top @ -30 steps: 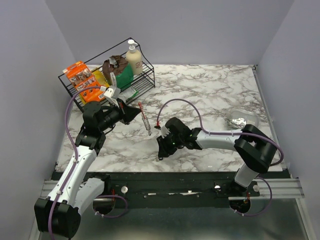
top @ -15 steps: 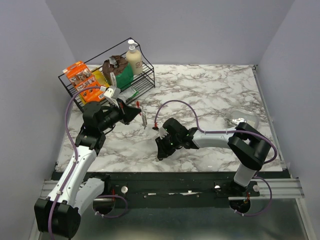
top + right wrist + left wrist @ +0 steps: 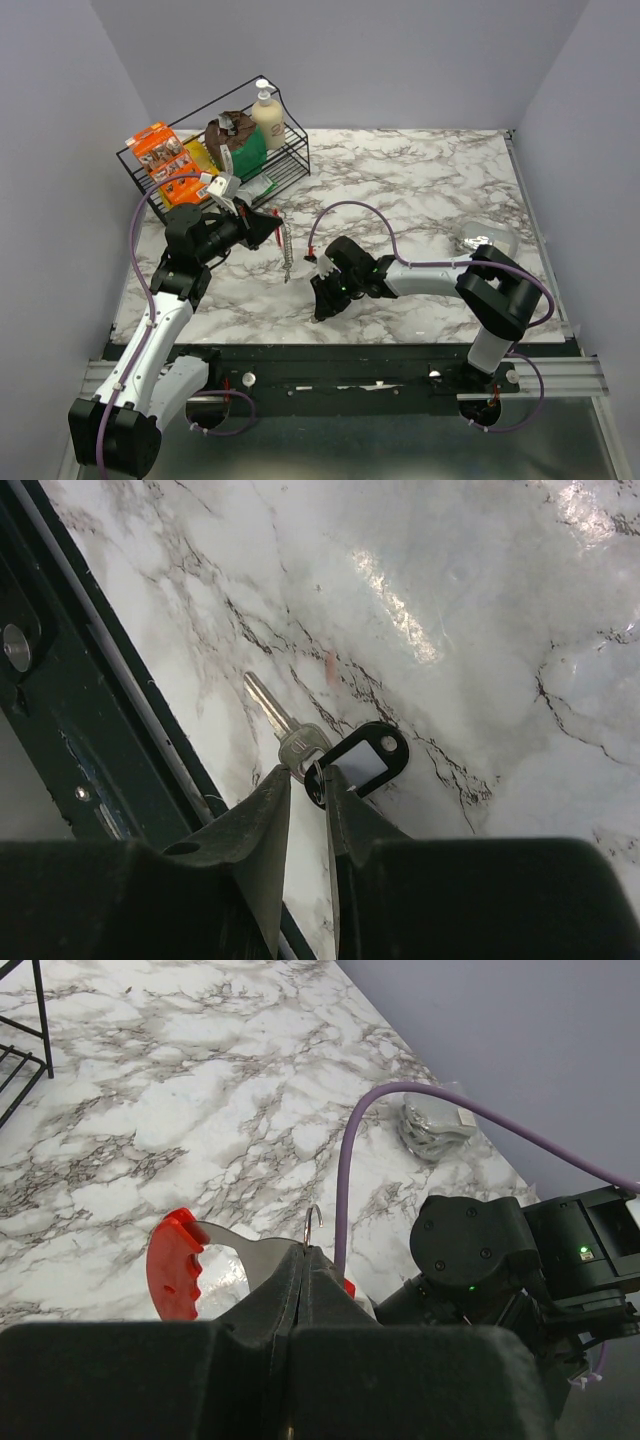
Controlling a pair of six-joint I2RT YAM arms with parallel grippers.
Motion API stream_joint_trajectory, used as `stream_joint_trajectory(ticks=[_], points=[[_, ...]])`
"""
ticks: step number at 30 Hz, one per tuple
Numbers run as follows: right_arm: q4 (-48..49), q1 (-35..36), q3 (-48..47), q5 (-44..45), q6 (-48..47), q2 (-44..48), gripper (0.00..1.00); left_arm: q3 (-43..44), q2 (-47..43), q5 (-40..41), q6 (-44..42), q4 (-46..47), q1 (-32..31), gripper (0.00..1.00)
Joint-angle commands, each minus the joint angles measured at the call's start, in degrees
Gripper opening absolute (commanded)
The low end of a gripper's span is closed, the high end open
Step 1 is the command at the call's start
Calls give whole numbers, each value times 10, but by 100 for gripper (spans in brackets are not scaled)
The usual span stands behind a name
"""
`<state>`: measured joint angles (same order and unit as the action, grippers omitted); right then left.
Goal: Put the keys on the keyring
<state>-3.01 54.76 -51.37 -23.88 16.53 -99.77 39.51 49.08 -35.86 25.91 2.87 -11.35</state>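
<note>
Black right gripper (image 3: 308, 778) is the nearest item. It sits just nearer than the keyring (image 3: 175, 1280) and slightly to its right, close to the near edge of the table (image 3: 420, 170). Its fingers are drawn almost together, around the keys (image 3: 345, 760) at the small link between the silver blade and the dark oval tag (pale centre). Blade and tag lie flat on the table, with the blade pointing along the near edge.

Left gripper (image 3: 303, 1252) is left of the keyring and holds it. Its fingers are pressed together on the silvery plate beside the red curved clip. In the wrist view the clip projects to one side of the fingertips. The ribbed chain (image 3: 287, 252) hangs from the clamped end toward the table. Whether its lower end touches the table cannot be determined.

Crumpled foil object (image 3: 480, 240) rests on the table well to the right of the keyring.

Wire basket (image 3: 303, 150) stands beyond the keyring and to its left. Contents: orange box (image 3: 158, 150), brown-and-green bag (image 3: 235, 142), pump bottle (image 3: 267, 115).
</note>
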Motion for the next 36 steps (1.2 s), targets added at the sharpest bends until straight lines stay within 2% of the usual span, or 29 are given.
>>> stream_joint_trajectory(ticks=[1,23,28,29,30,36], points=[[-12,5,6,-6,-6,7,28,2,-9,-6,-8,13,3,0],[-3,6,29,-13,-2,16,26,2,-14,-3,-10,7,3,0],[3,6,26,-16,1,16,15,1,-17,-4,-9,7,4,0],[2,6,27,-16,2,16,7,0,-18,-3,-9,6,3,0],[3,7,26,-19,1,14,4,1,-19,-2,-10,6,3,0],[0,7,35,-5,-6,38,0,9,-23,2,-19,-6,3,0]])
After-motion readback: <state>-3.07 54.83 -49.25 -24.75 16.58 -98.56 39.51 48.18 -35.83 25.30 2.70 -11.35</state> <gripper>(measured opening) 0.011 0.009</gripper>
